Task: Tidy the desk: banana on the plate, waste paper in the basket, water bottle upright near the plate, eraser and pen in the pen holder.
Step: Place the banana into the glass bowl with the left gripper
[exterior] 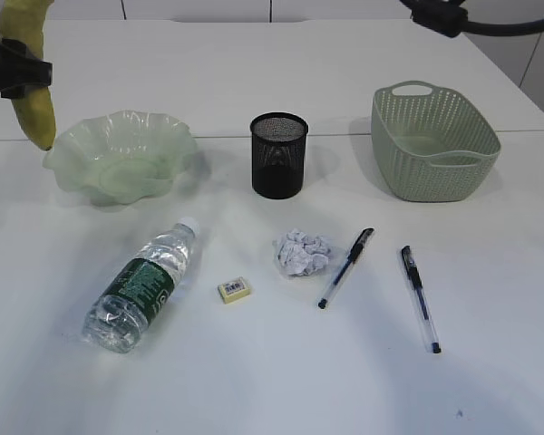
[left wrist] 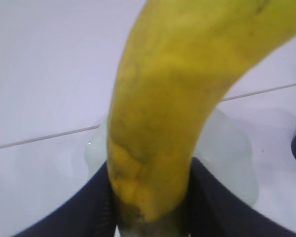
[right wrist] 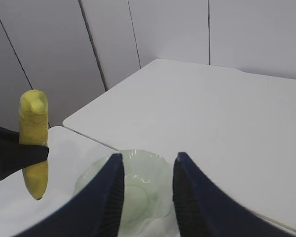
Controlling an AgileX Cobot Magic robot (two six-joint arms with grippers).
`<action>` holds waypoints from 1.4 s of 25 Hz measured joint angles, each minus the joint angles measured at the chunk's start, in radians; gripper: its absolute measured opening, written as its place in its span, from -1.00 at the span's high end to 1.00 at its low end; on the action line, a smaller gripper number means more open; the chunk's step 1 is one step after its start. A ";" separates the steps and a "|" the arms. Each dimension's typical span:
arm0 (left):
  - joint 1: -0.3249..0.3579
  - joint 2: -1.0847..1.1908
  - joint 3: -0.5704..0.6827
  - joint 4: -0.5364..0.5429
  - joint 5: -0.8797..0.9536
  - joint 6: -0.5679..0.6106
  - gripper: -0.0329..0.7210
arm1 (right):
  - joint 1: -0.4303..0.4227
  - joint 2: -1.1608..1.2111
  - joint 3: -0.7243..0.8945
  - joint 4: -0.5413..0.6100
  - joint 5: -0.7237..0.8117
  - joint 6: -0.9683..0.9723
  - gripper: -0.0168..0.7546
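Observation:
My left gripper (exterior: 18, 72) (left wrist: 150, 165) is shut on the yellow banana (exterior: 34, 100) (left wrist: 177, 98) (right wrist: 33, 143), which hangs upright just above the left rim of the pale green wavy plate (exterior: 118, 159) (left wrist: 227, 158) (right wrist: 143, 177). My right gripper (right wrist: 147, 163) is open and empty, raised high with the plate far below it. The water bottle (exterior: 145, 285) lies on its side. A yellow eraser (exterior: 234, 290), a crumpled paper ball (exterior: 299, 254) and two pens (exterior: 346, 268) (exterior: 420, 297) lie on the table. Behind them stand the black mesh pen holder (exterior: 278, 154) and the green basket (exterior: 432, 140).
The right arm (exterior: 444, 14) shows only at the top right edge of the exterior view. A seam between two white tables (exterior: 344, 136) runs behind the plate, holder and basket. White wall panels stand beyond the far table.

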State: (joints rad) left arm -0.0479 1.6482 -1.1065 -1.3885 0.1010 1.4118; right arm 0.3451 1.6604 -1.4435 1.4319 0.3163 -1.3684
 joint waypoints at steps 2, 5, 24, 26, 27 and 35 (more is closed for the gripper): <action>0.000 0.005 -0.002 -0.013 -0.016 0.000 0.17 | 0.000 0.000 0.000 0.000 0.000 0.000 0.30; 0.000 0.017 -0.032 -0.019 -0.022 0.000 0.17 | 0.000 0.000 0.000 0.000 0.000 0.000 0.30; -0.063 0.233 -0.268 -0.158 -0.032 -0.002 0.17 | 0.000 0.000 0.000 0.000 0.000 0.000 0.30; -0.063 0.249 -0.268 -0.158 -0.038 -0.002 0.17 | 0.000 0.000 0.000 0.000 0.000 0.000 0.30; -0.063 0.256 -0.268 -0.158 -0.038 -0.002 0.17 | 0.000 0.000 0.000 0.000 0.000 0.000 0.30; -0.063 0.311 -0.269 -0.156 -0.038 -0.002 0.17 | 0.000 0.000 0.000 0.000 0.002 0.000 0.30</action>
State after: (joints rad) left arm -0.1113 1.9590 -1.3760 -1.5450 0.0632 1.4095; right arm 0.3451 1.6604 -1.4435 1.4319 0.3184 -1.3684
